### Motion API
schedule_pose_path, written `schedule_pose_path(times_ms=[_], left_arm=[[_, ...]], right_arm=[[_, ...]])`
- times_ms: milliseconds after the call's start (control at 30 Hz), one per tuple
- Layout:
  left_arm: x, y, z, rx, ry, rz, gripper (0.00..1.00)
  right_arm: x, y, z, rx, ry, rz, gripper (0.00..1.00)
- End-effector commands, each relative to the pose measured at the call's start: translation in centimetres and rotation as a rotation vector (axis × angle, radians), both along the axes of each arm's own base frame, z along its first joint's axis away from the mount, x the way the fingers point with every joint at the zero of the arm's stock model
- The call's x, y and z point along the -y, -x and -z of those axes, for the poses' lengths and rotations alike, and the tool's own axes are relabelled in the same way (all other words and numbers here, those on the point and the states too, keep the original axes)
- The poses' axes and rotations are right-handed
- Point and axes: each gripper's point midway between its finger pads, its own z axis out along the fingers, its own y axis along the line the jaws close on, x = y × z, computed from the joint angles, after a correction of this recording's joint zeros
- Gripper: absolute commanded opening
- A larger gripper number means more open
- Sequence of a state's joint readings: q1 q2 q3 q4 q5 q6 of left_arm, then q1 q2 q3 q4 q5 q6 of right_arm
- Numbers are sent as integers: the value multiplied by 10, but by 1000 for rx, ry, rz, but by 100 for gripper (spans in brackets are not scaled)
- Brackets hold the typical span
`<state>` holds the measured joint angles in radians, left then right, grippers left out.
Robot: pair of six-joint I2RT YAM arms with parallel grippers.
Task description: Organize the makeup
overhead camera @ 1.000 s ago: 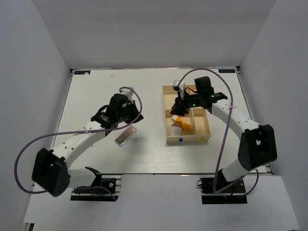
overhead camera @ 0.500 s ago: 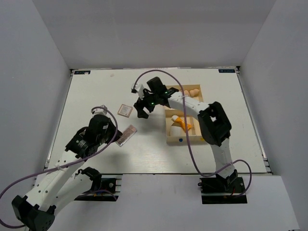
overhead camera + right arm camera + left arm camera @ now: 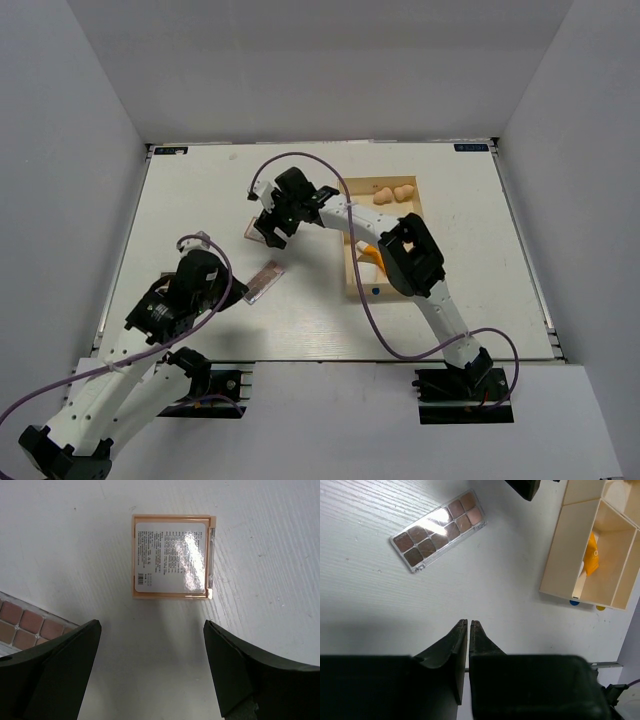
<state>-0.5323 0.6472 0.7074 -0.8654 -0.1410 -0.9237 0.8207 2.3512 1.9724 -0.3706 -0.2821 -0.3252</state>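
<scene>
Square compact [image 3: 171,556], palette [image 3: 439,530] flat on table [image 3: 500,610]; orange tube [image 3: 590,557] in tray [image 3: 559,560].

You've got the compact [image 3: 171,556] on the table [image 3: 200,190] just behind the palette [image 3: 262,282], w/ the tray [image 3: 555,550] to their right holding tube [image 3: 591,555] & sponges [image 3: 390,192].

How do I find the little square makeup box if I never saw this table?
Start at the cream tray on the white table and look left, under the open right gripper. The small square compact lies flat there. It is peach with a white printed label, unlike the long palette of brown squares nearby.
</scene>
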Motion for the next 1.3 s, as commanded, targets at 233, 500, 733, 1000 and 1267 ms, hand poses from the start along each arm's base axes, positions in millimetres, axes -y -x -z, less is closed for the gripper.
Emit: schedule_pose_path(times_ms=[233,500,733,1000,1267], left_arm=[[2,-5,5,-30,-10,-14,18],[5,-11,7,-33,-22,-10,19],[5,-13,8,-33,-25,-12,18],[6,-15,8,-38,-28,-12,18],[7,-17,9,-36,-25,-15,18]], right_arm=[[-20,-14,14,60,6,-13,89],[-29,-15,24,68,8,-28,89],[-36,-15,28,68,-13,-55,89],[-43,-19,31,80,-29,-63,89],[-39,-16,40,62,-17,-71,68]])
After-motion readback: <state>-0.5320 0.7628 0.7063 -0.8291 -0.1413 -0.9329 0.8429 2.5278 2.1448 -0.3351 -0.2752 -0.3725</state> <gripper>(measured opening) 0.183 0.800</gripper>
